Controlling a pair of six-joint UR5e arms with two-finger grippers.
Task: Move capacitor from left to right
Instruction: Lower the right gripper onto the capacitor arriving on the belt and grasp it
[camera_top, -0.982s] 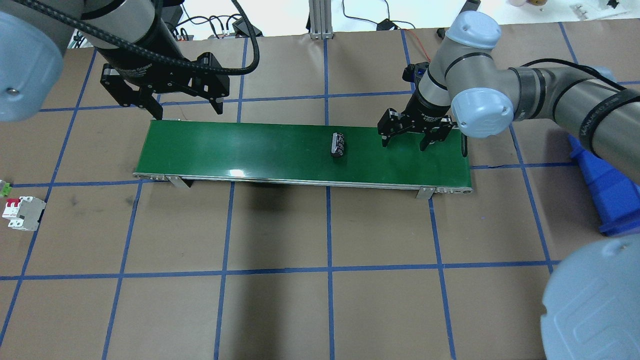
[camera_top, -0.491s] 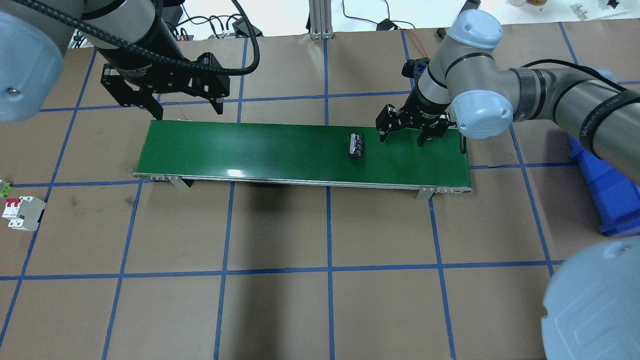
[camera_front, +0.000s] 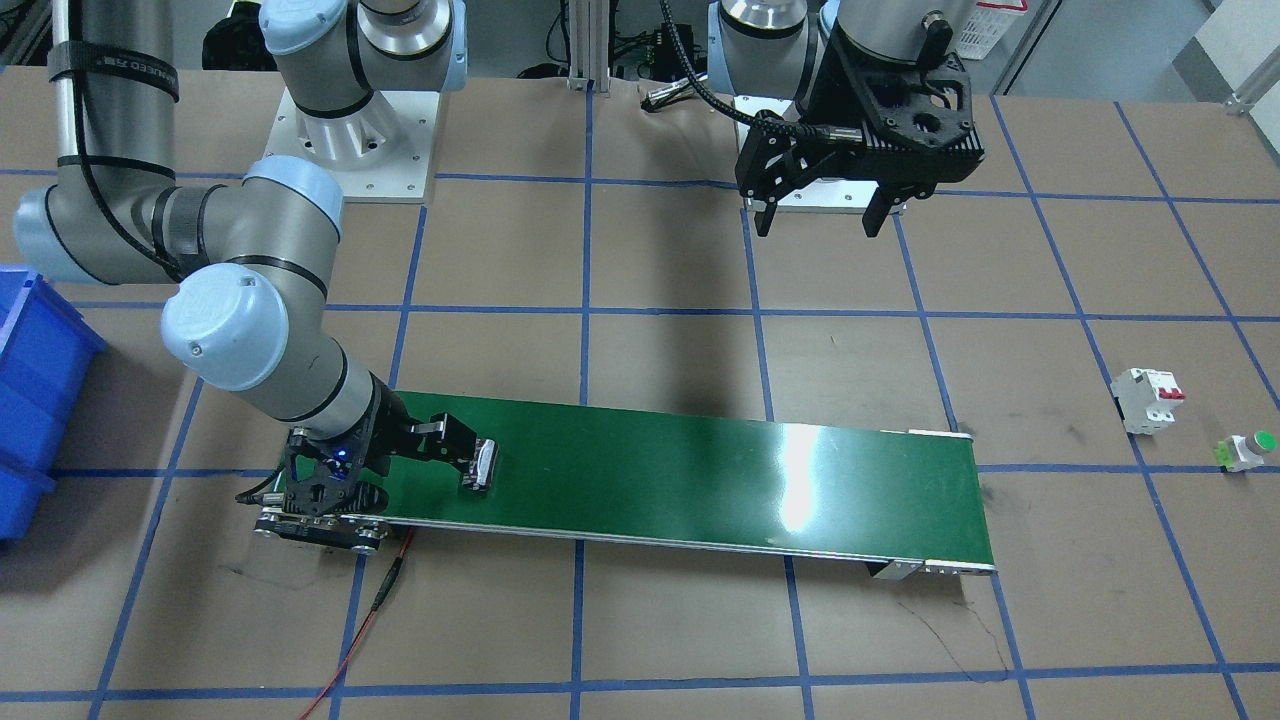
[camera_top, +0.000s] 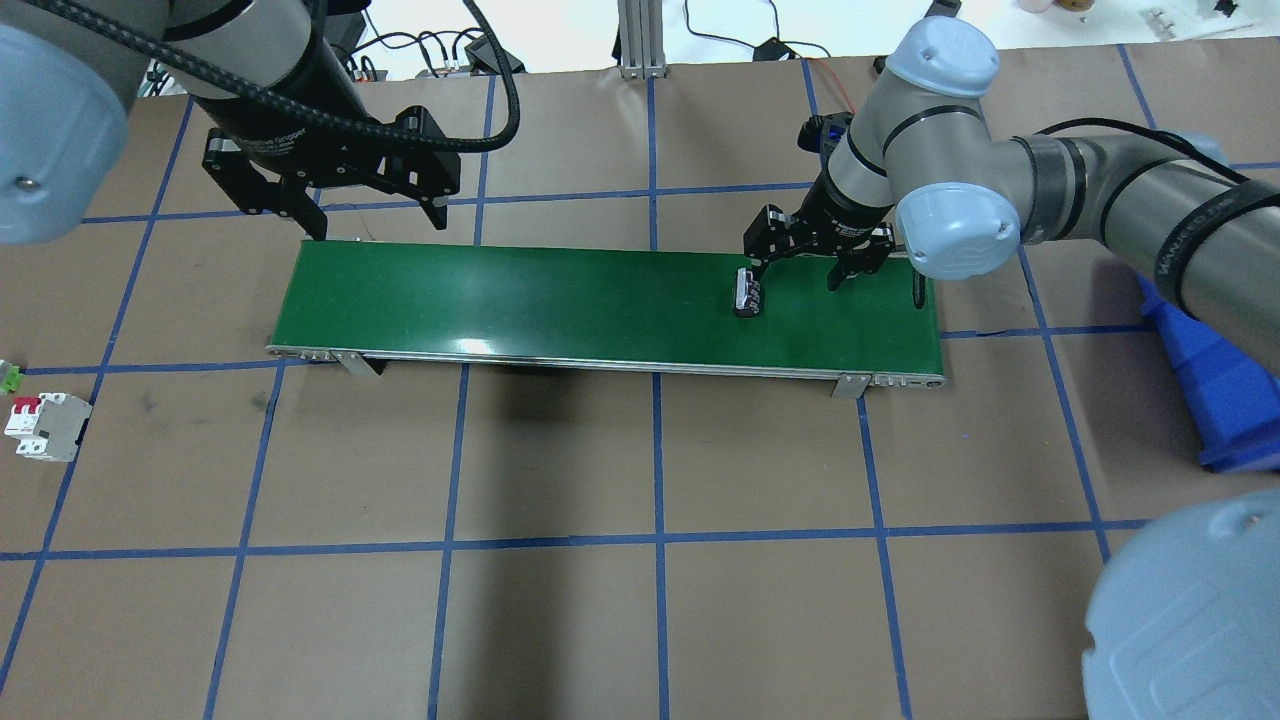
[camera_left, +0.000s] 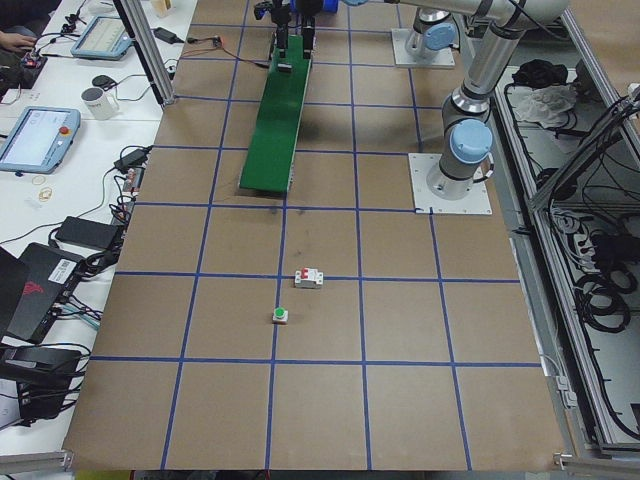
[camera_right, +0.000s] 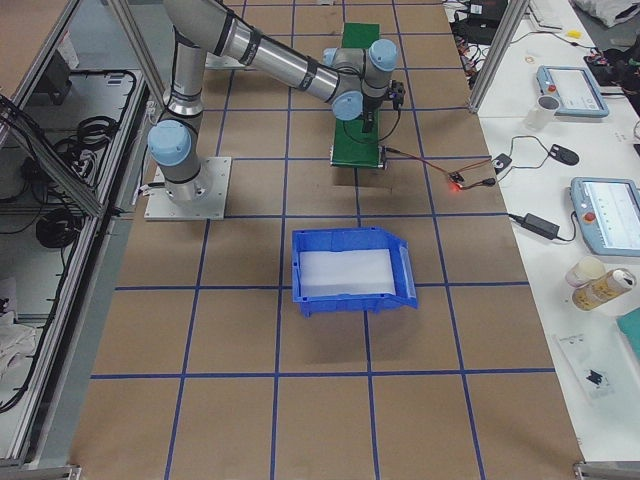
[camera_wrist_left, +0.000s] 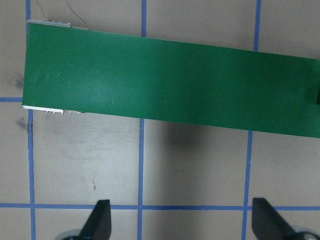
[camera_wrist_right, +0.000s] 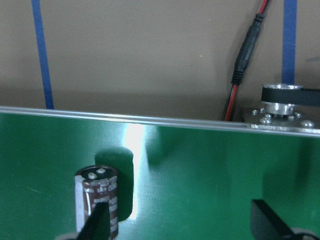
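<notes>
The capacitor (camera_top: 748, 291), small and dark with a silvery face, lies on the green conveyor belt (camera_top: 550, 300) near its right end. It also shows in the front view (camera_front: 483, 466) and in the right wrist view (camera_wrist_right: 97, 200). My right gripper (camera_top: 797, 277) is open and low over the belt. One of its fingers is right beside the capacitor, and the capacitor is at the edge of the gap, not gripped. My left gripper (camera_top: 377, 222) is open and empty, hanging above the belt's left end, which shows below it in the left wrist view (camera_wrist_left: 182, 222).
A white circuit breaker (camera_top: 45, 425) and a green-capped push button (camera_front: 1245, 450) sit on the table far to my left. A blue bin (camera_top: 1215, 370) stands to my right. A red-black cable (camera_front: 370, 610) runs from the belt's right end.
The capacitor has travelled right along the belt, up to my right gripper's finger. My right gripper has shifted slightly left and back. My left gripper has not moved.
</notes>
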